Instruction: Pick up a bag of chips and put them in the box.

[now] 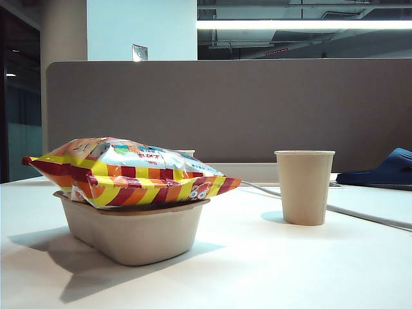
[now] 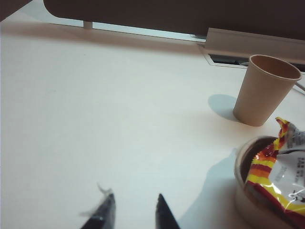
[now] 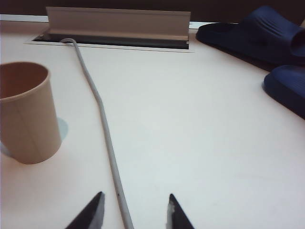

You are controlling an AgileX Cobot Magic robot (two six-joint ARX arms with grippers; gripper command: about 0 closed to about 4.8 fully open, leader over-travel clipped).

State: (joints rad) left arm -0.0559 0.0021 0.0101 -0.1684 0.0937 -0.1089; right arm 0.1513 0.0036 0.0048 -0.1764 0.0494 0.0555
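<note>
white counter carried the puffy, slippery, light bag of chips atop the box, best pinched at a crimped edge; left end effector and right end effector hung spread, empty.

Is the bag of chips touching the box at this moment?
Touching. The exterior view shows the bag of chips lying across the box rim, overhanging both sides, with no gap. Neither gripper is near it.
</note>
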